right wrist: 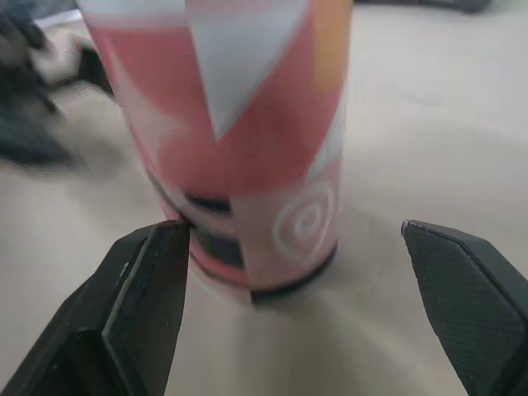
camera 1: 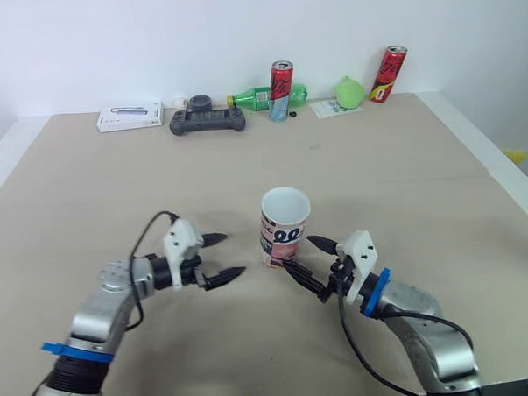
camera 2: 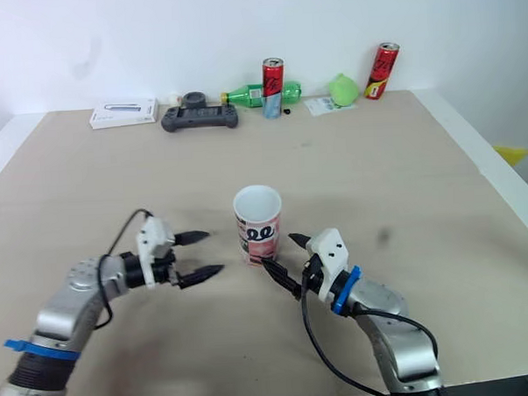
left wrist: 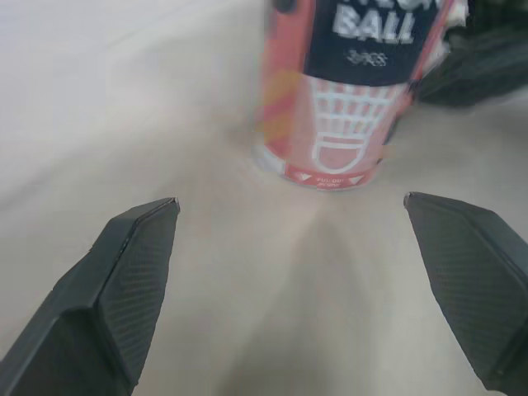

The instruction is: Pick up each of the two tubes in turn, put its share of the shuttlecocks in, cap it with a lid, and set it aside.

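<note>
Tube [camera 1: 284, 225], open-topped and upright at centre frame on the tabletop [camera 1: 394, 170], sits between left tool [camera 1: 233, 255] and right tool [camera 1: 297, 253], both spread wide and empty; probably light thin cardboard, so grip mid-body gently.

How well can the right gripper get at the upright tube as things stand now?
Probably yes: the right gripper is open close beside the tube, with nothing between them.
</note>
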Available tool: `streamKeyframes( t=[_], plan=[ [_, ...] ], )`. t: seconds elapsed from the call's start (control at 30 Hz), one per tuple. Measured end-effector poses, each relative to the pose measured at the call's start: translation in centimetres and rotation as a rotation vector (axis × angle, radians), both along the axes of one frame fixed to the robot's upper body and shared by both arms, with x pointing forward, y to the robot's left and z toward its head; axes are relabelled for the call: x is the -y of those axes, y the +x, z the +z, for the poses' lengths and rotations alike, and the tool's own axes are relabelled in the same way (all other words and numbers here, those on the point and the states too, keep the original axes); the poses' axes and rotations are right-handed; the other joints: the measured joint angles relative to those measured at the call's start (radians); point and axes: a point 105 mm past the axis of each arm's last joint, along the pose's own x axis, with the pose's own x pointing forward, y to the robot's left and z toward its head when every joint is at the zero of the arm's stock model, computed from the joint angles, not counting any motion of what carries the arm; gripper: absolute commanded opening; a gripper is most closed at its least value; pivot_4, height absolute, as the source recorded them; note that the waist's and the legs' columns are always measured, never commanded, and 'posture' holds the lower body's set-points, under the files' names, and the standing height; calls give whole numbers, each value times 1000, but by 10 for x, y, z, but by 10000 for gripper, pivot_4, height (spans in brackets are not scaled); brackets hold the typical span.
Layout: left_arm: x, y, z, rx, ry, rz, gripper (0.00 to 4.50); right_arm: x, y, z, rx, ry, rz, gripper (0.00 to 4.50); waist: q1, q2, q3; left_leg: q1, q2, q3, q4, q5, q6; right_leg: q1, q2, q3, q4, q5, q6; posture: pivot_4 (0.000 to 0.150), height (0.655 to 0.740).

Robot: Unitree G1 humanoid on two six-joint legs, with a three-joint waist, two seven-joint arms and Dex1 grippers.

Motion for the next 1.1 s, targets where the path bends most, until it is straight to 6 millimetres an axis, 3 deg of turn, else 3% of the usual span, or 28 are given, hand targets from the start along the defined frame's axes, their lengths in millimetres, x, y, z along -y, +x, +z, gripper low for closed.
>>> streamKeyframes(
  t=[0.13,0.33,0.83,0.9,0.93,1.0,1.1],
  plan=[
    [0,-3,10,-13,-21,-3,45000,-21,8,2,26,37,55,44018,0,1,2,0,0,0,0,0,0,0,0,0,0,0,-1,1500,7377],
    [-3,-5,7,-45,-15,14,45000,-38,21,7,54,47,93,44018,-1,0,2,0,0,0,0,2,-3,0,0,0,1,0,0,1500,7377],
    [-8,0,14,-1,-30,70,45000,-63,43,5,64,62,175,44018,-3,0,2,2,3,1,0,6,-9,0,4,2,2,5,-1,1500,7377],
    [-8,0,13,-1,-35,78,45000,-64,45,3,65,64,176,36948,-2,0,2,2,4,2,0,7,-10,1,6,3,2,6,-1,1500,7377],
    [-8,0,13,-2,-36,81,45000,-64,45,3,67,65,177,36175,-2,0,2,3,4,2,0,7,-10,1,6,3,2,6,-1,1500,7377],
    [-9,0,12,-3,-35,85,45000,-64,46,4,72,66,177,30084,-2,0,2,3,5,3,0,8,-10,1,7,3,3,6,-1,1500,7377],
    [-10,1,10,-8,-30,93,45000,-62,45,4,72,67,184,30084,-2,0,2,3,7,4,0,8,-10,1,9,3,3,6,-1,1500,7377]
  ],
)
